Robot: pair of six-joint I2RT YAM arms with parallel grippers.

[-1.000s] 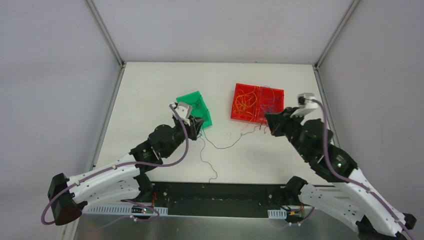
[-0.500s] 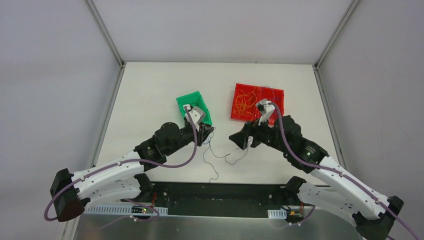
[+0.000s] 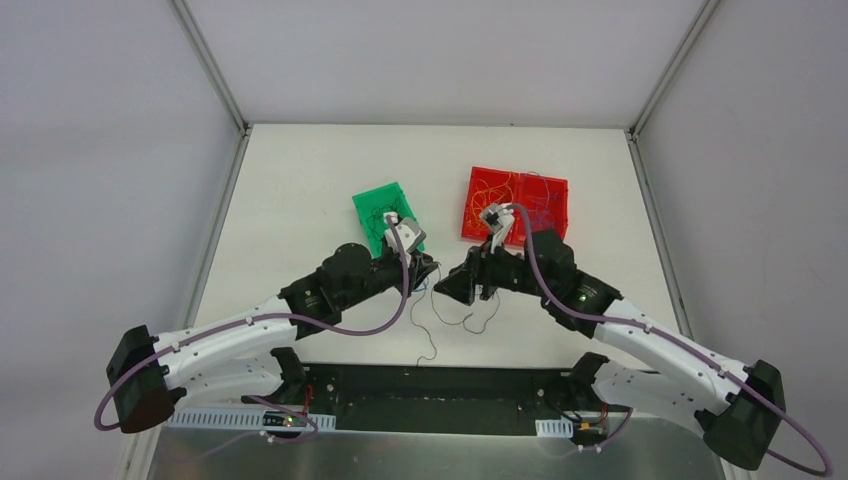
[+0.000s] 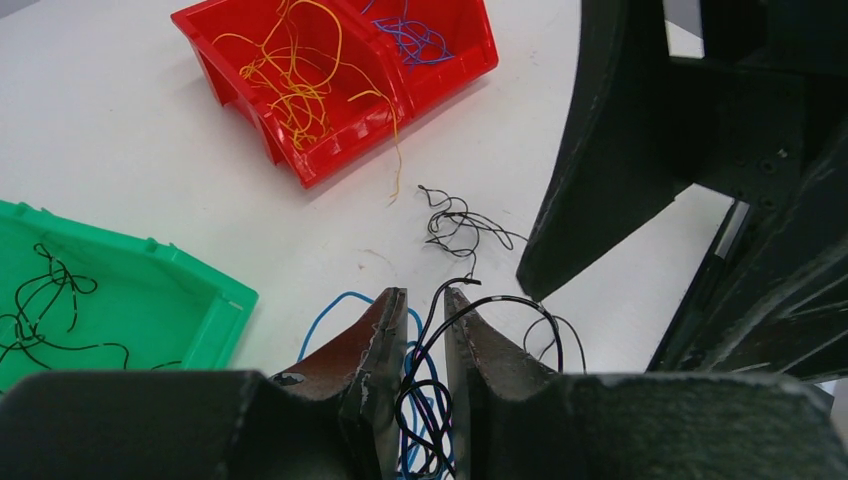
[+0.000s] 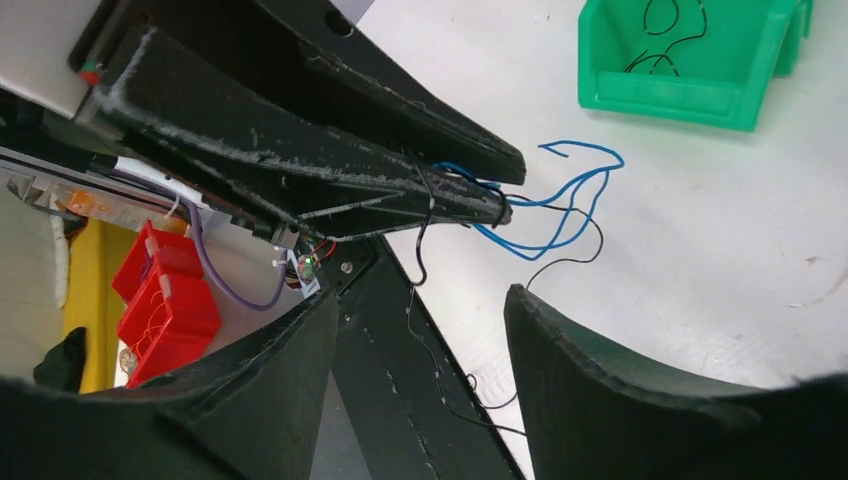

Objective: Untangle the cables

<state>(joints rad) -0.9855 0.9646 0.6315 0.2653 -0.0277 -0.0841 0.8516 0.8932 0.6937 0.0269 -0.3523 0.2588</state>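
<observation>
My left gripper [image 3: 428, 268] is shut on a small bundle of blue and black cables [image 4: 432, 385], which loop out past its fingertips [image 4: 392, 305]. One black strand [image 4: 462, 226] curls on the table just beyond, and a thin black wire [image 3: 465, 322] trails toward the near edge. My right gripper [image 3: 452, 283] stands open, its tips close to the left gripper's tips. In the right wrist view the right gripper [image 5: 420, 300] has only a hanging black wire in its gap, untouched by either finger. The blue cables [image 5: 560, 200] stick out of the left gripper's tip there.
A red two-part bin [image 3: 500, 240] behind the right gripper holds orange-yellow wires on its left side and blue ones on its right. A green bin [image 3: 362, 203] with black wires sits behind the left gripper. The black mounting strip [image 3: 440, 385] runs along the table's near edge.
My right arm has swung left from the red bin to the left gripper and its jaws have opened. The left gripper has shifted slightly right and nearer, still holding its bundle.
</observation>
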